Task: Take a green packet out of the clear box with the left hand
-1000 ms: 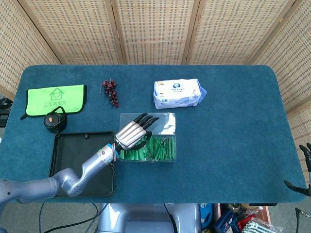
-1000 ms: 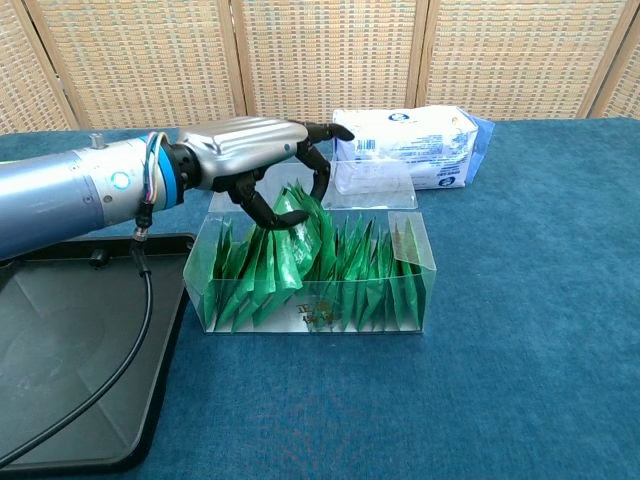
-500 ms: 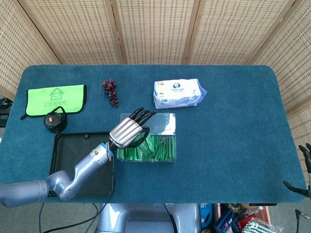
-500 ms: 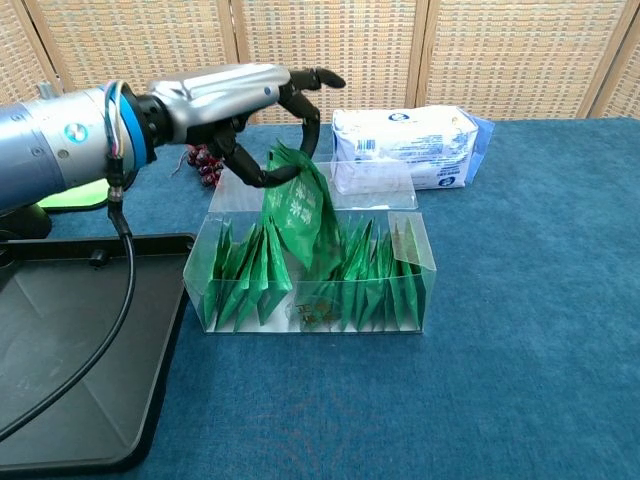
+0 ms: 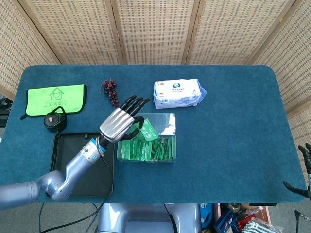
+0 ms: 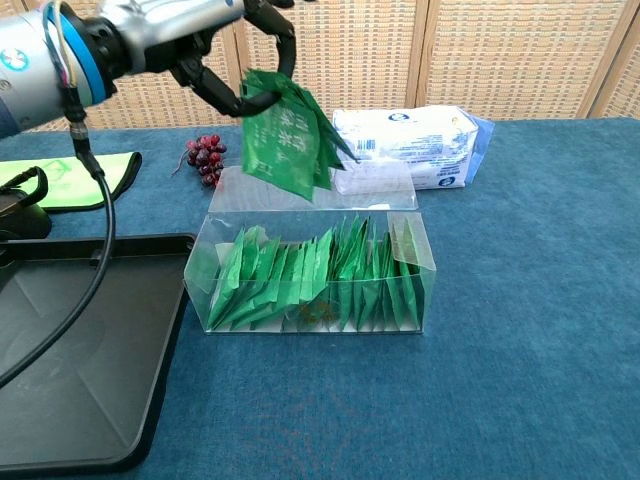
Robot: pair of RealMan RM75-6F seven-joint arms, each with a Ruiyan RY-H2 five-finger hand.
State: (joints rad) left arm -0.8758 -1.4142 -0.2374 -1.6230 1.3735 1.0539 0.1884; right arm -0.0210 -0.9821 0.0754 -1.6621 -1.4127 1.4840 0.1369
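Observation:
My left hand (image 5: 119,124) (image 6: 205,40) holds a green packet (image 6: 285,135) (image 5: 148,131) pinched between thumb and fingers, well above the clear box (image 6: 312,315) (image 5: 171,144). The packet hangs clear of the box's rim; more than one packet may be in the pinch, I cannot tell. Several green packets (image 6: 300,275) still stand upright inside the box. My right hand (image 5: 307,153) shows only as dark fingertips at the head view's right edge, off the table.
A black tray (image 5: 63,155) (image 6: 70,370) lies left of the box. A white tissue pack (image 5: 178,93) (image 6: 410,145) sits behind it. Grapes (image 5: 111,91) (image 6: 203,158), a green pouch (image 5: 56,99) and a small black teapot (image 5: 55,121) are at the back left.
My left hand has risen from inside the box and drawn a green packet up and out; the packets left inside have slumped to the right.

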